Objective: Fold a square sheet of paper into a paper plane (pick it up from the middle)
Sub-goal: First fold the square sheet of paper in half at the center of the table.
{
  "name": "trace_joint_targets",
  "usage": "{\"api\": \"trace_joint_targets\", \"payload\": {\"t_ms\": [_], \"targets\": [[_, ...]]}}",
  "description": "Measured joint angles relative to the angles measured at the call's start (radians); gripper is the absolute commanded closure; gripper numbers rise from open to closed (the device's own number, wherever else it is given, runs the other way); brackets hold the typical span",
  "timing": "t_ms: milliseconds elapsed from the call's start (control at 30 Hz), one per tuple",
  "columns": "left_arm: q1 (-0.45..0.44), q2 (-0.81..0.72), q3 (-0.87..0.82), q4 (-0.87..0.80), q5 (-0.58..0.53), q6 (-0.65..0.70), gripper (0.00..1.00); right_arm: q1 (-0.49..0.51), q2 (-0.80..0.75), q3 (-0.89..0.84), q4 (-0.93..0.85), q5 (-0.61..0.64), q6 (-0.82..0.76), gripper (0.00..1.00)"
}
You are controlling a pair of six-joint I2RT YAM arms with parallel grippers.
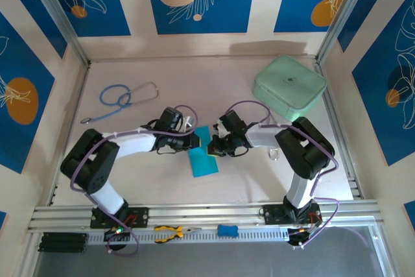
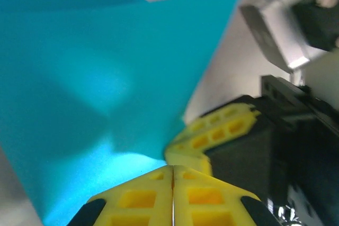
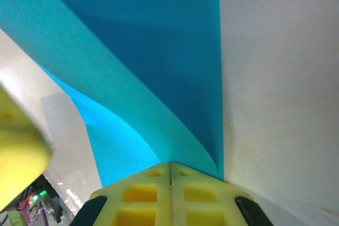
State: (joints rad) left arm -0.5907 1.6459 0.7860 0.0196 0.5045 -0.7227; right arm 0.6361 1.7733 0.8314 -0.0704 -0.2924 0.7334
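Top external view: the square sheet of paper [image 1: 205, 161], partly folded, lies at the centre of the bench [image 1: 259, 180], its upper end between the left claw [image 1: 193, 139] and the right claw [image 1: 213, 150]. Right wrist view: the right claw [image 3: 170, 165] is clenched on the sheet's [image 3: 159, 41] curling edge at lower centre. Left wrist view: the left claw [image 2: 172, 169] is clenched, the sheet [image 2: 90, 78] rising upper left from its tips; a grip cannot be confirmed.

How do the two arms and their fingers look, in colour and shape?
The left arm and the right arm have white links, black joints and loose purple cables. The left fingers and right fingers are yellow blocks with square recesses.
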Motion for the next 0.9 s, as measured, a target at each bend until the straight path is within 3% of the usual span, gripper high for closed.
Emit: {"api": "trace_joint_targets", "payload": {"t_ms": [533, 900], "targets": [[0.078, 0.044, 0.019, -0.003, 0.071, 0.104, 0.89, -0.002, 0.003, 0.0, -0.001, -0.005, 0.0, 1.0], [0.082, 0.09, 0.01, 0.015, 0.093, 0.145, 0.89, -0.002, 0.003, 0.0, -0.001, -0.006, 0.0, 1.0]]}}
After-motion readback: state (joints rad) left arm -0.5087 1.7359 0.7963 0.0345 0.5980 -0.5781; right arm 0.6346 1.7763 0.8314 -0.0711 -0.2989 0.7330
